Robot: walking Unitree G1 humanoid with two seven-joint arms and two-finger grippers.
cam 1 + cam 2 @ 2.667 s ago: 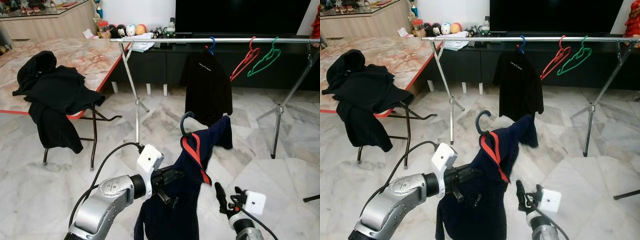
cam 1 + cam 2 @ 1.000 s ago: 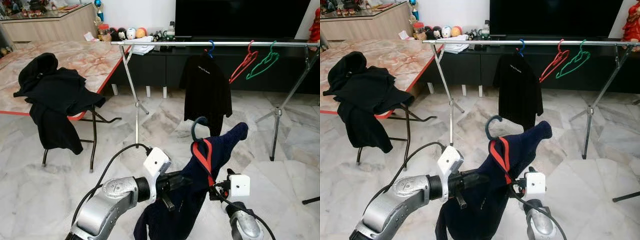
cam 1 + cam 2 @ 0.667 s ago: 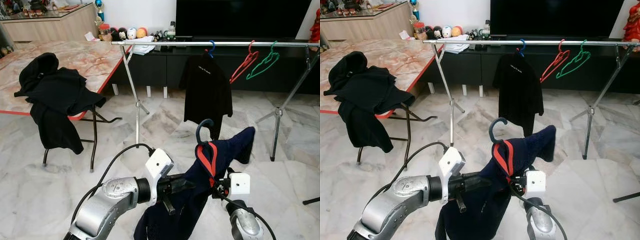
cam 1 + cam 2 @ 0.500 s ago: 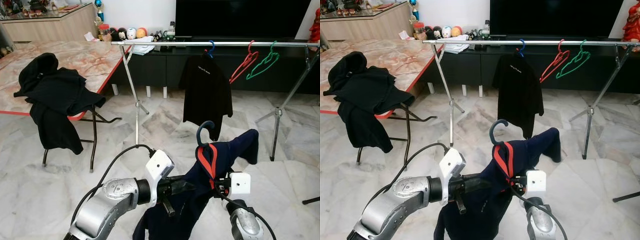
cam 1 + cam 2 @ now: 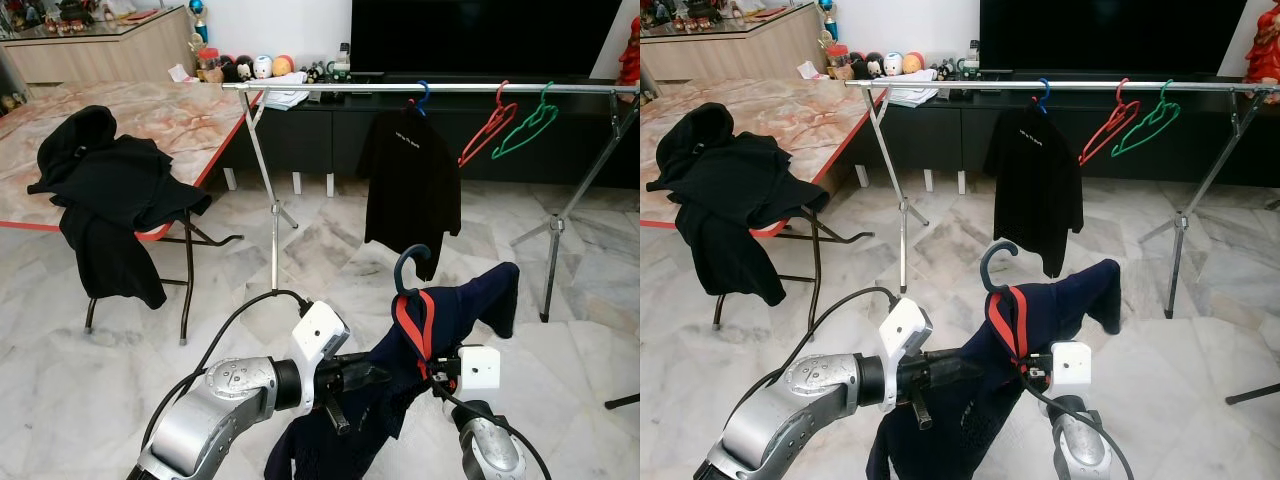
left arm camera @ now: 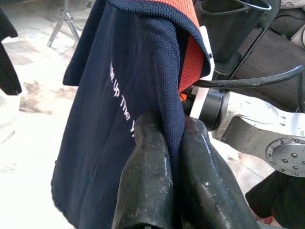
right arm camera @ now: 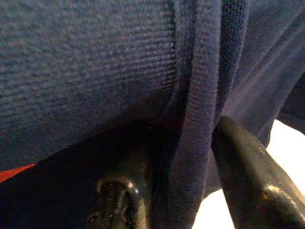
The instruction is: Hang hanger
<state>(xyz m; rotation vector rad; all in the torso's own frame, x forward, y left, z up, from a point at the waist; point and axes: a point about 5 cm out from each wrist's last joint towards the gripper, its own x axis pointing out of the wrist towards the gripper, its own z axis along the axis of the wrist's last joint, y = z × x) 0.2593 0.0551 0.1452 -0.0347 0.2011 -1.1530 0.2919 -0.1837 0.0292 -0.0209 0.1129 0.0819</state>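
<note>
Before the clothes rail (image 5: 330,87), open marble floor (image 5: 80,380) lies between robot and rail legs; bare rail left of the black shirt (image 5: 412,180). Left claw (image 6: 164,157) pinched shut on navy sweater (image 5: 440,330), which sits on a dark hanger (image 5: 408,268). Right claw (image 7: 186,200) clamps the sweater's fold beneath the collar.
</note>
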